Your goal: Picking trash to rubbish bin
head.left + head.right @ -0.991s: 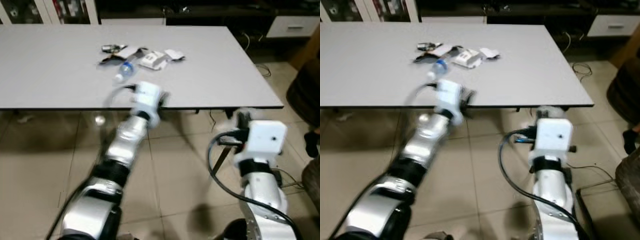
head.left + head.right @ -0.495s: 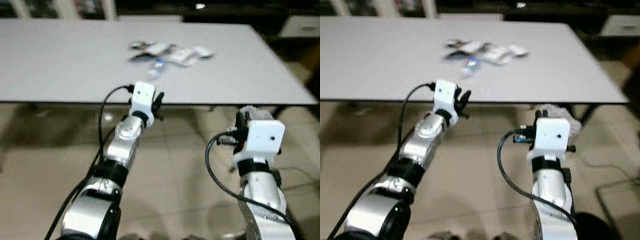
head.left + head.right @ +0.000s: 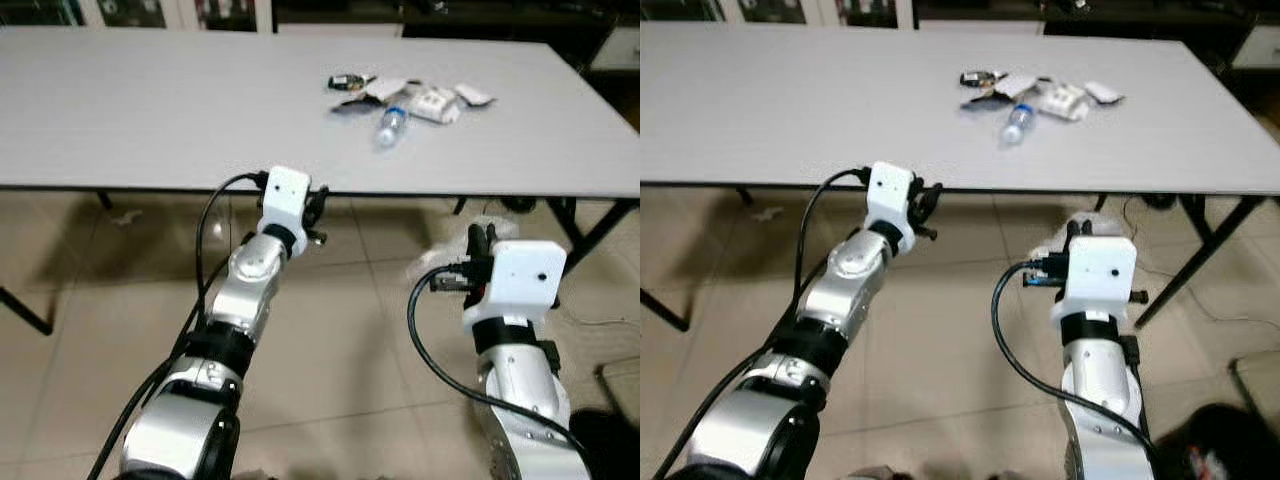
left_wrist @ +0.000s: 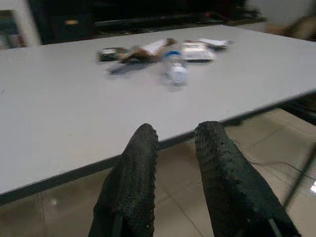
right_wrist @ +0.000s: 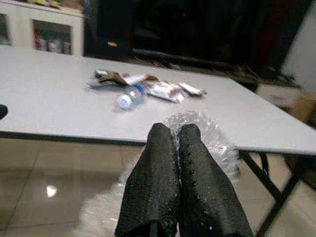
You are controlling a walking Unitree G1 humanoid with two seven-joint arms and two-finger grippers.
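A pile of trash (image 3: 410, 92) lies on the grey table (image 3: 150, 110): wrappers, a white packet and a small clear bottle (image 3: 388, 122) with a blue cap, on its side. My left gripper (image 4: 175, 133) hovers just in front of and above the table's front edge (image 3: 318, 205), open, with nothing between its fingers; the pile is well beyond it. My right gripper (image 5: 175, 131) is higher, in front of the table over the floor, shut on a crumpled clear plastic wrap (image 5: 217, 136), which bulges around the fingers (image 3: 1060, 235).
Black table legs (image 3: 600, 230) stand at the right, another (image 3: 25, 310) at the left. Dark cabinets and a white drawer unit (image 3: 615, 45) line the far wall. A dark object (image 3: 1230, 440) lies on the tiled floor at the bottom right.
The camera has swung, so the table and pile now sit further right in view. The left gripper is still moving by the table's edge. The right gripper still holds the plastic wrap.
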